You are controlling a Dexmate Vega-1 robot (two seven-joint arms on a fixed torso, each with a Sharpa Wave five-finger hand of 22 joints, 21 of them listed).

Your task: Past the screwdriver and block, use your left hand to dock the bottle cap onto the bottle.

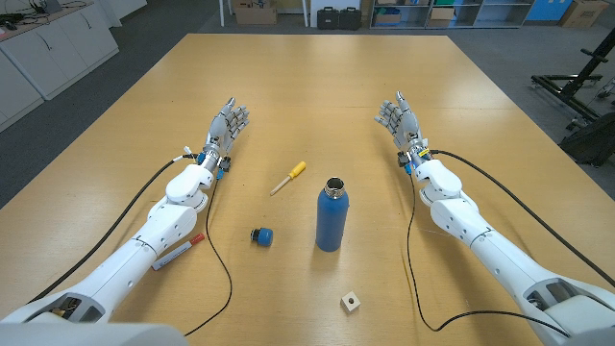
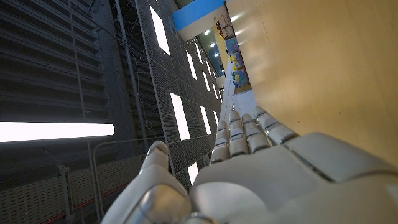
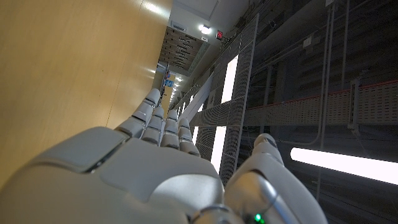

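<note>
- Nearest the robot, a small pale block (image 1: 352,304) with a dark spot on its top face lies on the wooden table (image 1: 327,86), a little right of centre and near the front edge.
- On the left, a marker with a red cap (image 1: 178,252) lies just beside the left forearm, partly tucked under it.
- The blue bottle cap (image 1: 262,235) rests on the table left of centre, near the bottle and apart from it.
- Right of the cap, the blue bottle (image 1: 331,216) stands upright, its steel mouth open and uncapped.
- Farther back, between cap and left hand, the screwdriver (image 1: 287,178) with a yellow handle lies at a slant, handle toward the far right.
- The left hand (image 1: 227,126) sits far left of the screwdriver, well apart from the cap, fingers stretched out and slightly spread, with nothing in it. The left wrist view shows the palm of this hand (image 2: 249,162), fingers straight beside the table surface, thumb held off to one side.
- The right hand (image 1: 401,120) mirrors it on the far right, fingers extended and apart, holding nothing. The right wrist view shows its palm (image 3: 143,162) standing on edge next to the tabletop, thumb clear of the fingers.
</note>
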